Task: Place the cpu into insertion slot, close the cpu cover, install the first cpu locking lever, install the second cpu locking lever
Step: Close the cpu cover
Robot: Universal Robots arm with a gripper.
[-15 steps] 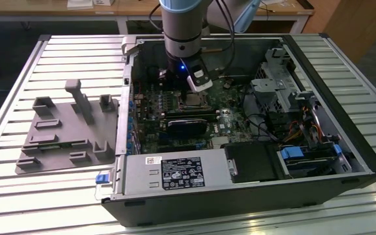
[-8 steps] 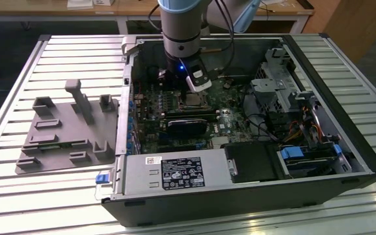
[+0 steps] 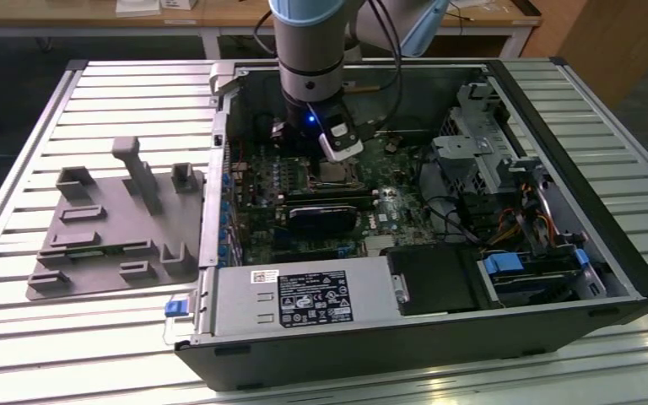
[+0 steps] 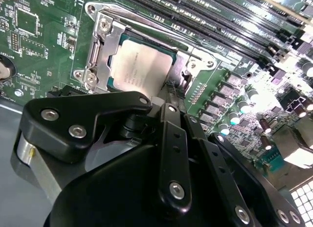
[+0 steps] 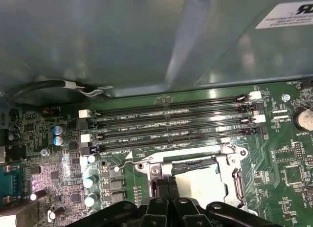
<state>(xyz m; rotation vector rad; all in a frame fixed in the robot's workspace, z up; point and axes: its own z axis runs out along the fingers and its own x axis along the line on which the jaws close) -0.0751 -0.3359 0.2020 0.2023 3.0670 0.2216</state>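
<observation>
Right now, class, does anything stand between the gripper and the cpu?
Nothing visible does. The gripper hangs at the edge of the cpu, which lies framed by the cpu cover.

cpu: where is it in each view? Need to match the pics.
Exterior view: cpu mid-board inside the case, just under the gripper.
Second wrist view: cpu inside the silvery cpu cover, just beyond the gripper.
First wrist view: cpu is the bright square beside the gripper, long black slots beyond it.
Shared landmark: the gripper, right next to the cpu in all three.
</observation>
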